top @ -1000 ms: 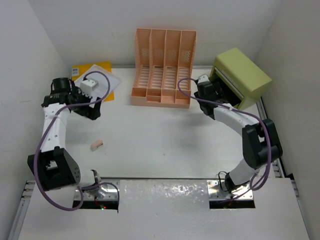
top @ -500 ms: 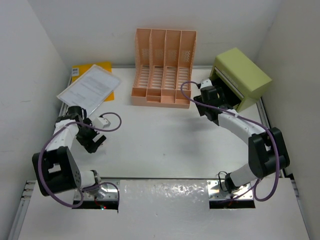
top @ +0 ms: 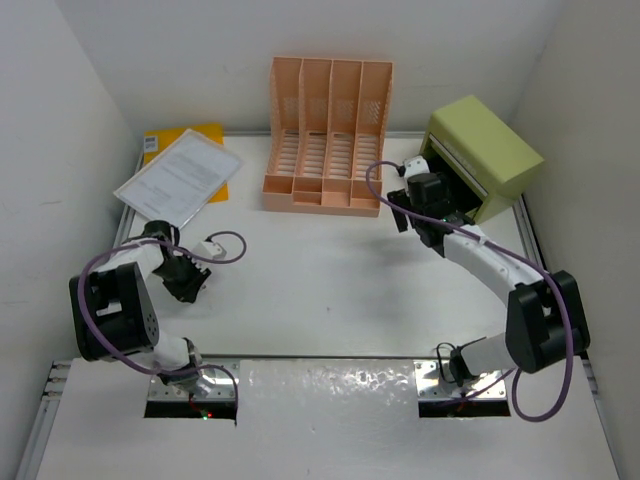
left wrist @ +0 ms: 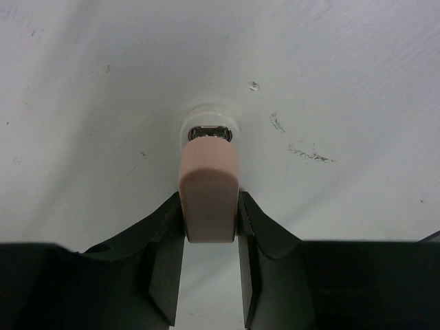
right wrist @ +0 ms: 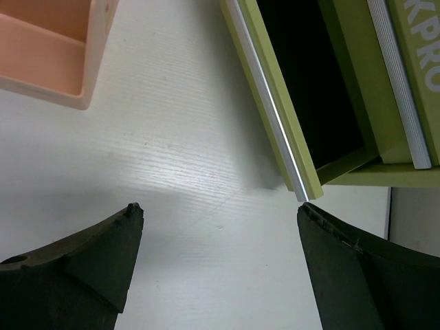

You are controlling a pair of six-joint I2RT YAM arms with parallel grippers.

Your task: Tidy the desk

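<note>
Left wrist: desk [left wrist: 344, 82] beneath fingers [left wrist: 161, 240] pinching pink stick [left wrist: 210, 185].

Walls: plain white panels are set on three sides of the desk [top: 320, 290]: the left wall [top: 60, 120] along its left edge, the far wall [top: 300, 25] along its far edge, the right wall [top: 600, 120] along its right edge.

Light: even and diffuse, cast from above; only soft shadows are thrown.

Near edge: a crinkled silver sheet [top: 330, 385] is laid at the middle, marked by glare; a white ledge [top: 330, 445] is seen beyond it.
</note>
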